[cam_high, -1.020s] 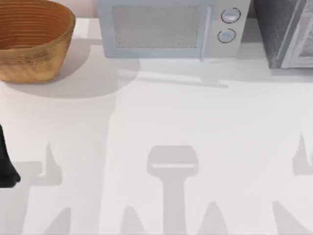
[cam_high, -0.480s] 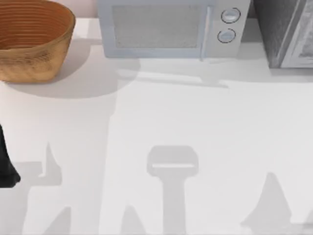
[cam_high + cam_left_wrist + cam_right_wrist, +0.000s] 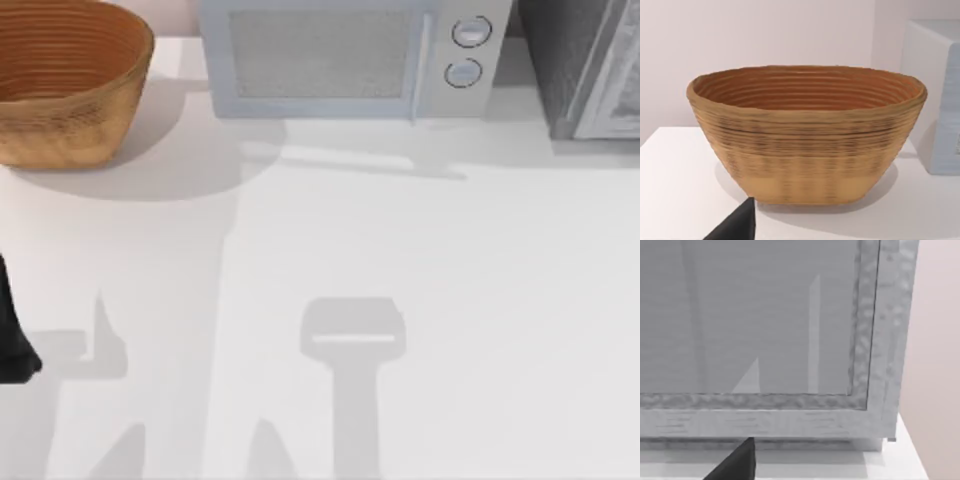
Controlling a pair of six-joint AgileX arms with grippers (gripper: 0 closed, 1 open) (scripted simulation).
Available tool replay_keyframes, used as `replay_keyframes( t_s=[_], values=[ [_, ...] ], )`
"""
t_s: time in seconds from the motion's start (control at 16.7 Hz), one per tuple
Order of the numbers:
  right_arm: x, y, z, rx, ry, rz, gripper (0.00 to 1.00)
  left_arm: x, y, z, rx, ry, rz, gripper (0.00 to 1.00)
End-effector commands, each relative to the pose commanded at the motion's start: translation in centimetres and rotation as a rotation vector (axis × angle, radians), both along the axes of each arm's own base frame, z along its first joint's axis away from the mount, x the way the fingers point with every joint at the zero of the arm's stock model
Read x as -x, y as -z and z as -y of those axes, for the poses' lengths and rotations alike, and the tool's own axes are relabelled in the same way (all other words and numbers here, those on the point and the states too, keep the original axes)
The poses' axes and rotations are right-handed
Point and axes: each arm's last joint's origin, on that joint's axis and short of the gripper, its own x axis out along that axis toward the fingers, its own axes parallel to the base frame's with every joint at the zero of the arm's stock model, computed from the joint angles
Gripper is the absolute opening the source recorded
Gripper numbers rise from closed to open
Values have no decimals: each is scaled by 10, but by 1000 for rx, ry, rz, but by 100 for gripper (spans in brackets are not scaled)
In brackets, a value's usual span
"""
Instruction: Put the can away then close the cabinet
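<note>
The cabinet (image 3: 560,60), a dark grey speckled box, stands at the table's back right corner. Its pale framed door (image 3: 612,95) lies close against the box front; I cannot tell whether a slit is left. The right wrist view looks straight at that door panel (image 3: 750,315) from close by, and a dark corner of my right gripper (image 3: 737,465) shows just before the door's lower frame (image 3: 765,407). The can is hidden. My left arm (image 3: 10,340) is parked at the table's left edge, and its gripper (image 3: 737,227) faces the basket.
A woven brown basket (image 3: 65,85) sits at the back left, seen close in the left wrist view (image 3: 810,140). A pale grey microwave (image 3: 345,60) with two round knobs stands at the back middle, between the basket and the cabinet. The white table (image 3: 400,260) spreads bare in front.
The cabinet door has swung in towards the box front. The right arm's shadow slid off the table's front right and is gone. The left arm has not moved.
</note>
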Motion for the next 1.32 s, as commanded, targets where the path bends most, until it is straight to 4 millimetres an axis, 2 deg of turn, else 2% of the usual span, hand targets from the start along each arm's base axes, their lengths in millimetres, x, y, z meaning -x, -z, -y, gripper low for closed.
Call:
replay_keyframes(
  t_s=[0.48,0.72,0.84,0.96,1.14,1.32],
  values=[
    [0,1,4,-4,-3,-2,100,0,0,0,0,0,0,100],
    [-12,-25,28,3,-6,1,100,0,0,0,0,0,0,100],
    [-20,-50,45,2,-5,0,100,0,0,0,0,0,0,100],
    [-27,-82,61,-4,-2,-4,100,0,0,0,0,0,0,100],
    [-33,-144,75,-16,3,-12,100,0,0,0,0,0,0,100],
    [-31,-212,72,-27,6,-19,100,0,0,0,0,0,0,100]
  ],
)
